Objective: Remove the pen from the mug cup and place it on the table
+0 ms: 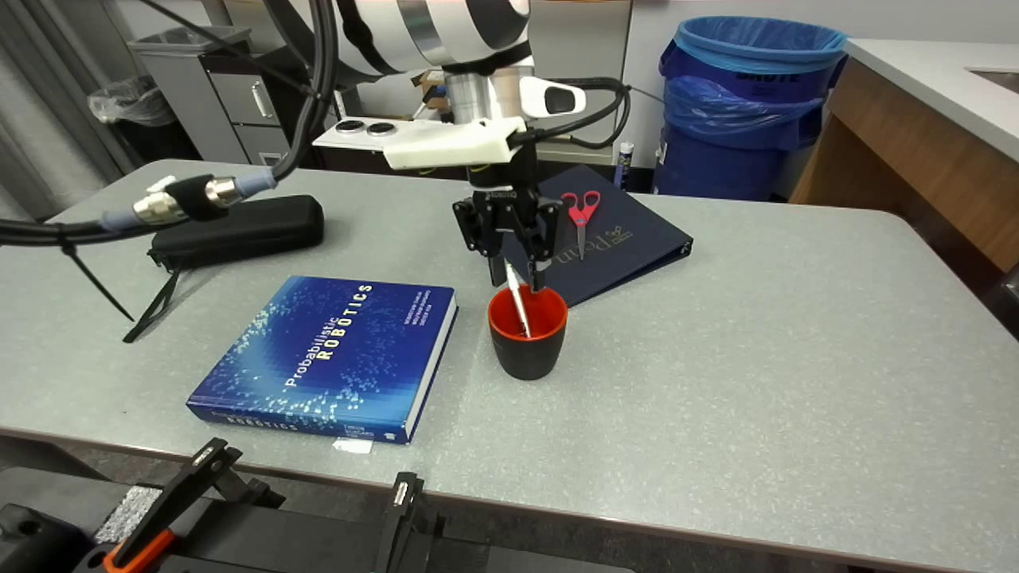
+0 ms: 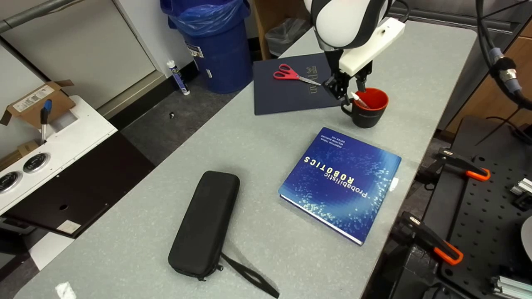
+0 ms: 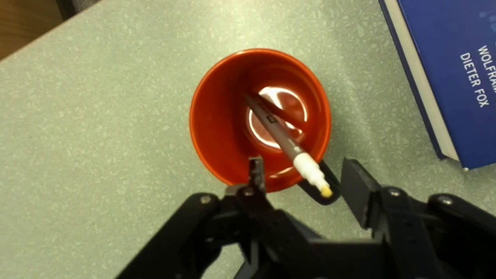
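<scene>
The mug cup (image 1: 527, 356), black outside and red inside, stands upright on the grey table (image 1: 740, 382). It shows in an exterior view (image 2: 367, 119) and in the wrist view (image 3: 221, 128). The pen (image 1: 519, 306), with a grey barrel, white end and yellow tip, leans inside the mug with its white end above the rim on the handle side (image 3: 281, 137). My gripper (image 1: 517, 273) is open just above the mug. In the wrist view its fingertips (image 3: 304, 170) stand on either side of the pen's white end, with a gap visible on both sides.
A blue book (image 1: 334, 350) lies beside the mug. A dark folder (image 2: 286, 97) with red-handled scissors (image 2: 291, 74) on it lies behind the mug. A black case (image 2: 205, 224) with a strap lies farther along the table. Clamps (image 2: 432, 238) sit by the table's edge.
</scene>
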`<state>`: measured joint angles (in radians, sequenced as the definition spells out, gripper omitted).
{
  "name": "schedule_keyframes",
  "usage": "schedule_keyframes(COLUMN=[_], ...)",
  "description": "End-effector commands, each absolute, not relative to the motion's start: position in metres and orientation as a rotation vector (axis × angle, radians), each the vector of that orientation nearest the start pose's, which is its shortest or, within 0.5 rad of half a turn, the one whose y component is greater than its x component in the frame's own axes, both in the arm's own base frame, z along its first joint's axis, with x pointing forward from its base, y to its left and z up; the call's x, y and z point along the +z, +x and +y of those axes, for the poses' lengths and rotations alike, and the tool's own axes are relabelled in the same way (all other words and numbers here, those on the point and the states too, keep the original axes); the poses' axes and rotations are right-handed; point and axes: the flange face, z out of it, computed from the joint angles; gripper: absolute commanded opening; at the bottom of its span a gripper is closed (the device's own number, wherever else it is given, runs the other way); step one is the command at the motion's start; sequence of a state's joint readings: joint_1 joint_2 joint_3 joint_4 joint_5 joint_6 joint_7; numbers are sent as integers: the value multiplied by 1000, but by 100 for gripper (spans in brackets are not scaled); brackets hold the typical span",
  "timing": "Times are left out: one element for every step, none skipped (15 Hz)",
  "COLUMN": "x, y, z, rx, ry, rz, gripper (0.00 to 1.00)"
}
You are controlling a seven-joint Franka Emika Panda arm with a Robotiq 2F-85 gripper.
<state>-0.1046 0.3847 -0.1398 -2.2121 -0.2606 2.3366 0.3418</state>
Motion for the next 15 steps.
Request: schedule_keyframes(x=[192,195,197,198,199,202,204,206,208,210,214,224,235,249,267], y=[509,507,505,503,500,499,498,497,496,495,494,492,491,490,490], z=[-135,-137,-138,-140,-141,-143,-145,-146,-147,-147,-148,-149,-149,-150,-150], rx=[459,462,481,506,541,568,590,608,624,632,639,626,596,538,472], ry=[-3271,-3270,-3271,-3270,-3269,-3266,-3260,-3255,-3252,-3253,-3251,-3247,-3243,-3237,-3224], rz=[671,675,683,689,695,704,719,724,730,732,727,727,723,729,739], gripper=[26,19,10,3,0,0,2,3,3,3,3,3,3,3,3])
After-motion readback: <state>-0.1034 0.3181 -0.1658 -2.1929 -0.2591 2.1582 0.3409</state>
